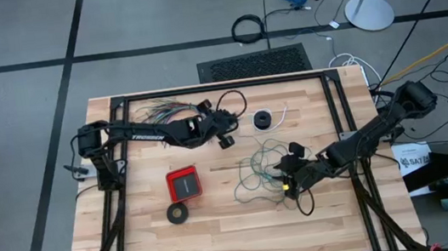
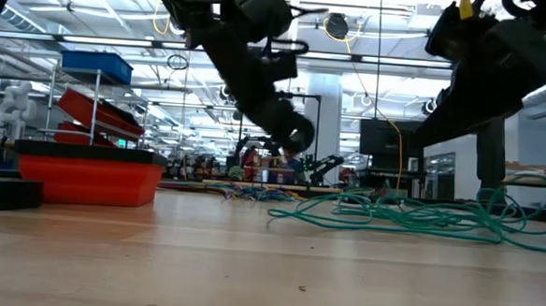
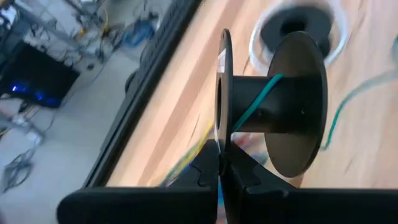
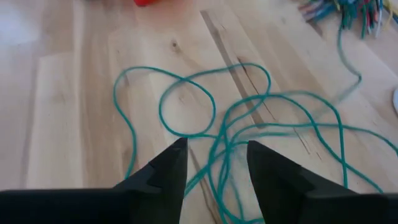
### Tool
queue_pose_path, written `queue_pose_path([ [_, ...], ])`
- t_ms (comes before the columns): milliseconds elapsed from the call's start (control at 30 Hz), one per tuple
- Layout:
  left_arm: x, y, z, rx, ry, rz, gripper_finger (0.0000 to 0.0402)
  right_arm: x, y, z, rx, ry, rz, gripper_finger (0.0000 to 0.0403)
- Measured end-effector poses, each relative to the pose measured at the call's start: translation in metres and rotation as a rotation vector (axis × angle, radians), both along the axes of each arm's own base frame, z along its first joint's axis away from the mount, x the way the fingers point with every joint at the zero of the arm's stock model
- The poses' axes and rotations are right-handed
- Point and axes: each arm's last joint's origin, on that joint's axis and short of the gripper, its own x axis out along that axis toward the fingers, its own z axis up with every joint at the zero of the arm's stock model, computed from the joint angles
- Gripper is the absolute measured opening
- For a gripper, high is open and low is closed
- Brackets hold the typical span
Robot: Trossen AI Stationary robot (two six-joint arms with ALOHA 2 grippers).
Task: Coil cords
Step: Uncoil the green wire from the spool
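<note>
The teal-green wire (image 1: 262, 169) lies in a loose tangle on the table's middle right. One strand of it (image 3: 258, 102) crosses the hub of a black spool (image 3: 280, 106), which is in the air at the far middle. My left gripper (image 1: 221, 133) is shut on that spool. The white cord with its black round piece (image 1: 264, 120) lies coiled on the table just right of the spool. My right gripper (image 4: 214, 163) stands open over the tangle's right part, and several strands run under the gap between its fingers. My left gripper pinches the rim of the spool's near flange (image 3: 222, 138) between its two fingers, edge on. The spool is lifted clear of the table (image 2: 297, 133), its axis lying roughly level, with the teal strand running across the hub and off toward the tangle.
A red box (image 1: 184, 183) and a black tape-like ring (image 1: 178, 213) sit at the middle left. A fanned bundle of many-coloured wires (image 1: 156, 112) lies at the far left. Black frame rails (image 1: 341, 102) run along the table's sides and far edge.
</note>
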Motion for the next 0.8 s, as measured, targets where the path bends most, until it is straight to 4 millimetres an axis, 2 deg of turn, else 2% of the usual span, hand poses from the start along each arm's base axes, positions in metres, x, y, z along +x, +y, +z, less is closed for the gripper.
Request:
queue_pose_path([
  [367, -0.028, -0.001, -0.033, 0.049, 0.274, 0.062, 0.0000, -0.012, 0.001, 0.026, -0.008, -0.098, 0.069, 0.0144],
  [800, -0.067, -0.015, -0.069, 0.278, 0.551, 0.149, 0.0000, -0.015, -0.004, 0.024, -0.069, -0.076, 0.003, 0.0144],
])
